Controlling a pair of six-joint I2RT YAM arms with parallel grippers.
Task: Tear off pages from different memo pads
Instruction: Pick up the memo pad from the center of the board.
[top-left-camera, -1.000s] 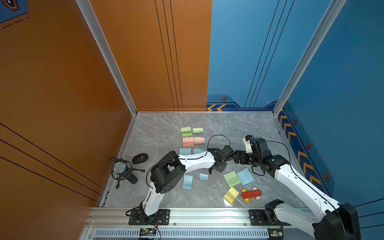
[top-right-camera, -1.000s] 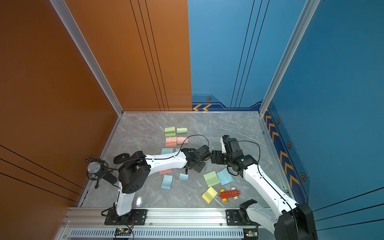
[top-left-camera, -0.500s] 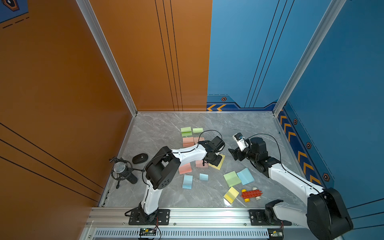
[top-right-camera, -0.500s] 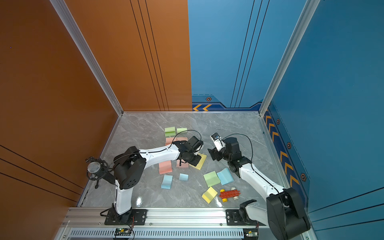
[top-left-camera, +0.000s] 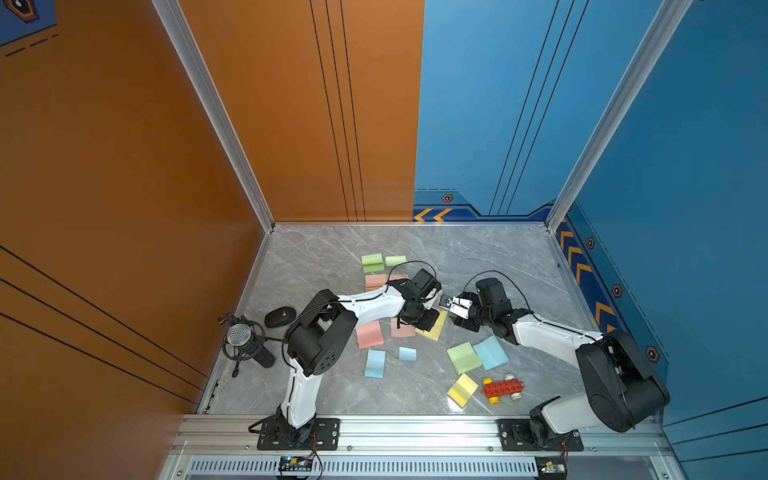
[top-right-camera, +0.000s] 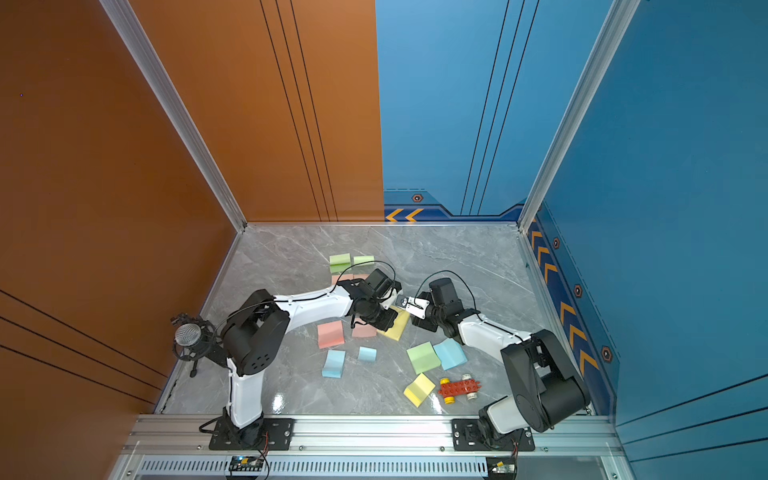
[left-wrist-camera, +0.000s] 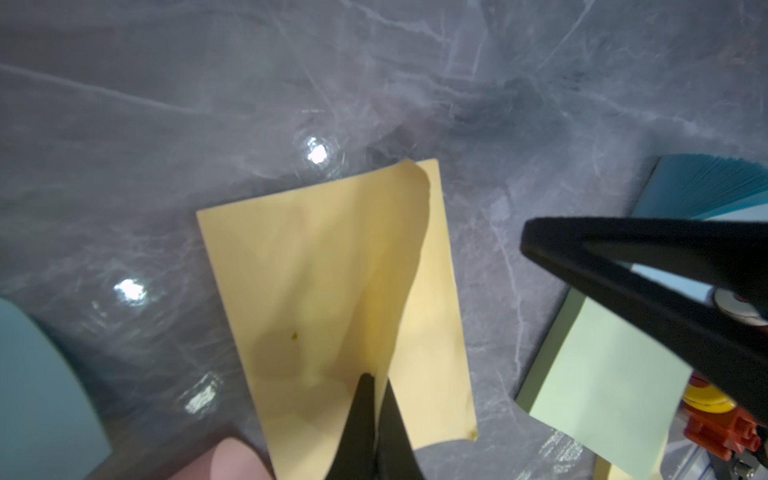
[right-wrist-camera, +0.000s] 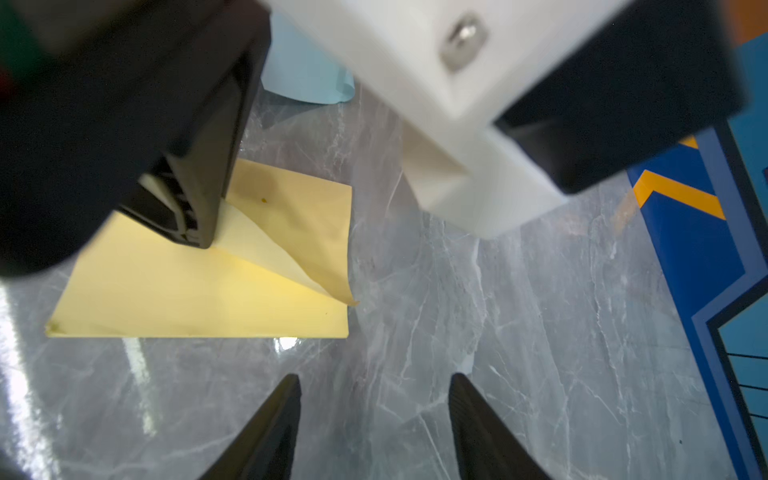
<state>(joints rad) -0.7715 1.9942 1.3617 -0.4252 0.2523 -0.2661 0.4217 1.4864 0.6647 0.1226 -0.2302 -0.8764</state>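
Note:
A thin yellow memo pad (top-left-camera: 436, 330) lies mid-floor. My left gripper (left-wrist-camera: 376, 384) is shut on its top page (left-wrist-camera: 332, 266), which is pinched into a raised fold with one corner curling up. My right gripper (right-wrist-camera: 374, 386) hovers open over bare marble just beside the pad's (right-wrist-camera: 199, 299) edge, nothing between its fingers. In both top views the two grippers face each other across the pad (top-right-camera: 398, 326). Other memo pads lie around: green (top-left-camera: 372, 262), pink (top-left-camera: 370, 334), blue (top-left-camera: 375, 363), green (top-left-camera: 464, 357), blue (top-left-camera: 491, 352), yellow (top-left-camera: 462, 390).
A red toy brick car (top-left-camera: 503, 388) sits near the front right beside the yellow pad. A microphone on a stand (top-left-camera: 243, 338) and a black mouse (top-left-camera: 279, 318) stand at the left edge. Orange and blue walls enclose the marble floor (top-left-camera: 478, 257).
My right gripper has come down and in toward the yellow pad, its jaws narrowing. My left gripper has barely shifted over the yellow pad, closing shut.

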